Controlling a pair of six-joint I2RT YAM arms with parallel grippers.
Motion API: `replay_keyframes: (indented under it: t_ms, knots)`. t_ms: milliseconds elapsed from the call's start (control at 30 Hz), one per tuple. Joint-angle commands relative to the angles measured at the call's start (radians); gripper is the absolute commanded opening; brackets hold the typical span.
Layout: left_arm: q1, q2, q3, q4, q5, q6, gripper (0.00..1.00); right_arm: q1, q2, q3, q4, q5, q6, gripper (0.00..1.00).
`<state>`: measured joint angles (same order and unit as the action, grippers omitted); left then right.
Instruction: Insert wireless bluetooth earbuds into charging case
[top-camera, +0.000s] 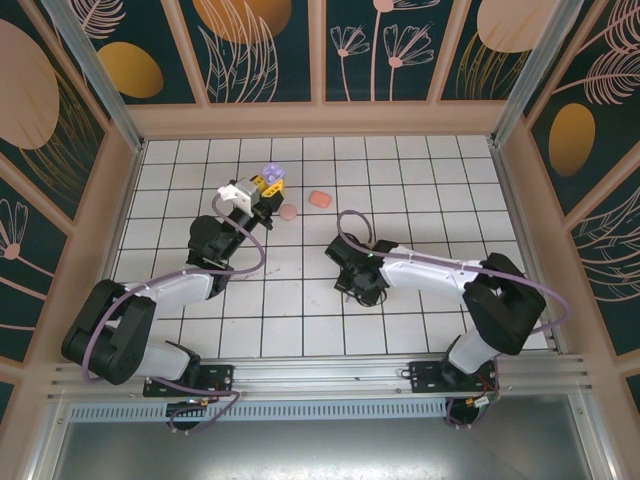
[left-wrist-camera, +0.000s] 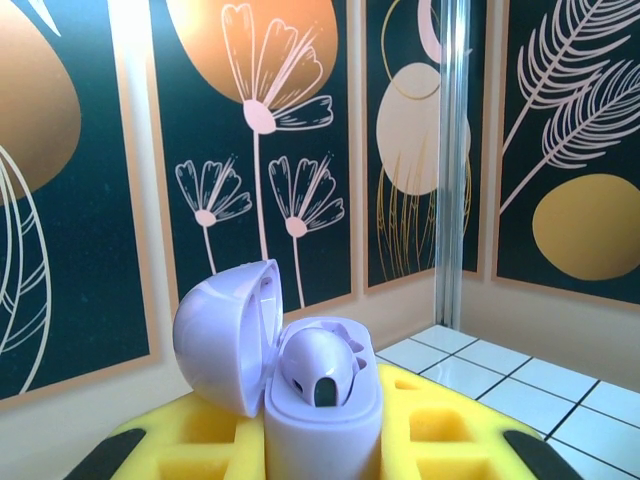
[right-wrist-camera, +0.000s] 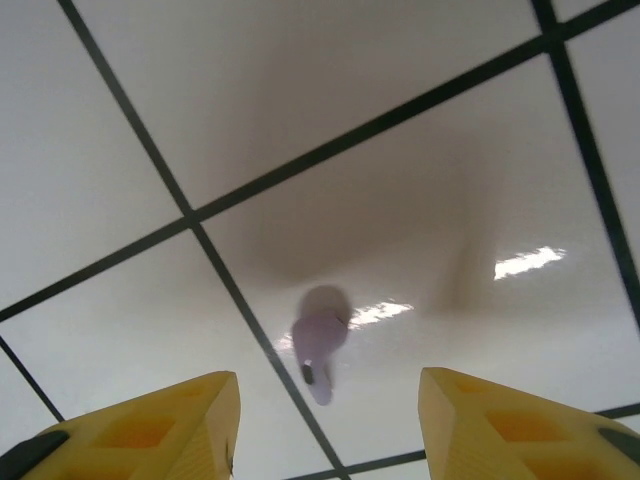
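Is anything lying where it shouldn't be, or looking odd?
One purple earbud lies loose on the tiled table, between the right gripper's open fingers, while the open purple charging case sits clamped in the left gripper, away from it.

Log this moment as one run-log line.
left gripper: shut on open purple case | case: seated earbud inside | right gripper: open above loose earbud on table | pending: grasp loose earbud

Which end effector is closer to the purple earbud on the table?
Right end effector: hovering over the earbud. Left end effector: far away, gripping the purple case.
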<state>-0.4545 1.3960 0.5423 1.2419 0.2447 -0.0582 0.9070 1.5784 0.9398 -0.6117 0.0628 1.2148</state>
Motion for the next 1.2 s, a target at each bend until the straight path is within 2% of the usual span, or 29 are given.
replay_keyframes:
  t_ms: [0, 867, 1167]
  knots:
    - [-0.003, 0.008, -0.013, 0.085, -0.009, -0.021, 0.0, 0.007, 0.038, 0.046, -0.049, 0.009, 0.009, 0.49]
    - [-0.003, 0.038, -0.025, 0.134, 0.005, -0.031, 0.0, -0.006, 0.155, 0.053, -0.01, -0.013, -0.042, 0.36]
    - [-0.003, 0.049, -0.022, 0.14, 0.005, -0.032, 0.0, -0.007, 0.179, 0.074, -0.002, -0.02, -0.066, 0.27]
